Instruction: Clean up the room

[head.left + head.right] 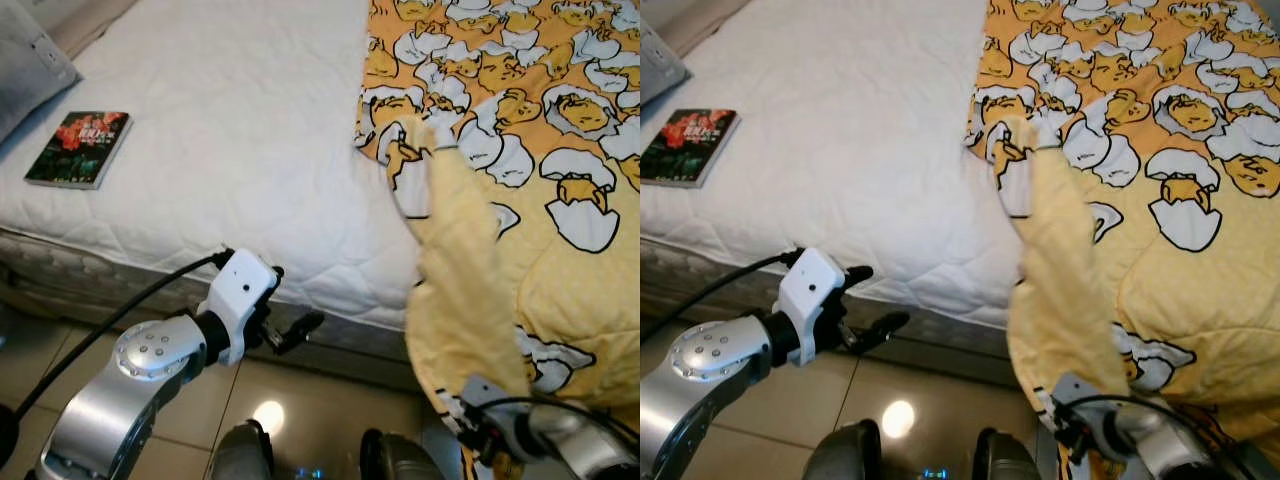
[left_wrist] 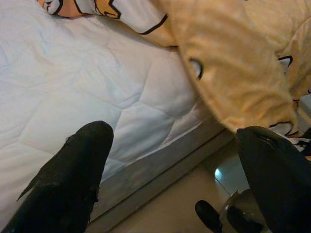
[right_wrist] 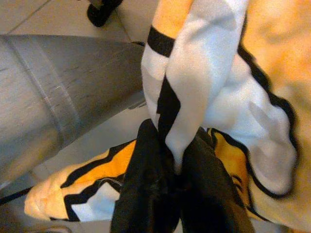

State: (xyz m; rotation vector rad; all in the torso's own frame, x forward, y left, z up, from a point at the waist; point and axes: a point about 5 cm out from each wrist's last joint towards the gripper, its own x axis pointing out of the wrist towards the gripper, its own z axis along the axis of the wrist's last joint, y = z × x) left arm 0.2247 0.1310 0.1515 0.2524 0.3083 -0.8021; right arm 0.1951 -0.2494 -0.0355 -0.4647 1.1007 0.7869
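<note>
A yellow blanket (image 1: 520, 110) printed with cartoon eggs covers the right part of a white quilted mattress (image 1: 230, 130). One fold of it hangs over the bed's front edge toward the floor. Low at the right, my right gripper (image 3: 176, 165) is shut on a white and black-edged fold of the blanket (image 3: 194, 73), in front of the bed. My left gripper (image 1: 876, 298) hovers at the front edge of the mattress, left of the hanging fold. It is open, its black fingers (image 2: 73, 174) spread wide with nothing between them.
A dark book (image 1: 80, 148) lies on the mattress at the far left, near a grey pillow (image 1: 25, 60). The bed's grey side (image 1: 60, 265) runs along the beige tiled floor (image 1: 300, 400). My own legs (image 1: 240, 450) stand just below.
</note>
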